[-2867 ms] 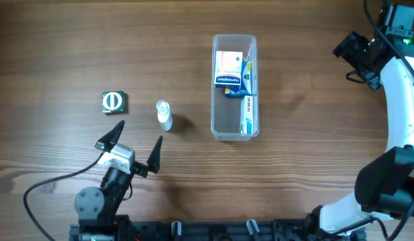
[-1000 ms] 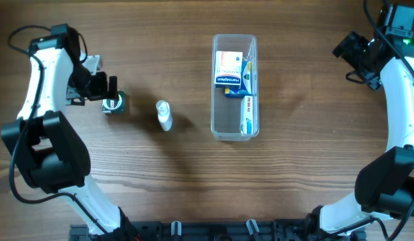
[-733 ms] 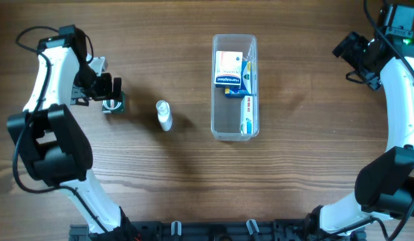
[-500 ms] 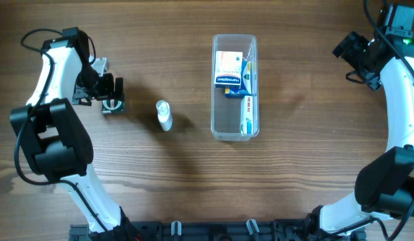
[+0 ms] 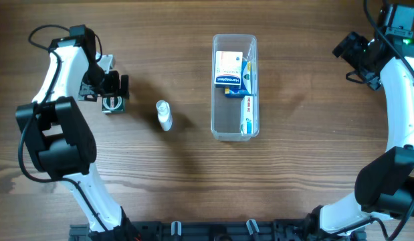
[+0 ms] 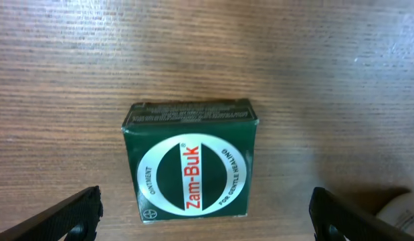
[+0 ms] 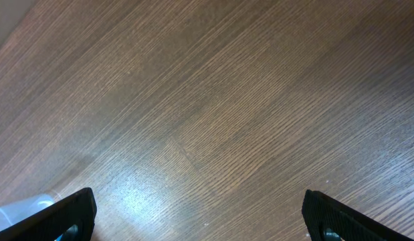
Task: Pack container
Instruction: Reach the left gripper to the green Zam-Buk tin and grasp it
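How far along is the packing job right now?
Partly done. The container holds a few small boxes. The open left pincer hovers over the green Zam-Buk box, not gripping it. That box and the white bottle lie unpacked on the table. The right pincer is open and empty.

The left claw has swung from the lower left of the frame up to the upper left. With its fingers spread, it now hangs over the green Zam-Buk box, having lately edged rightward.

Wooden table, green box, white bottle, clear container
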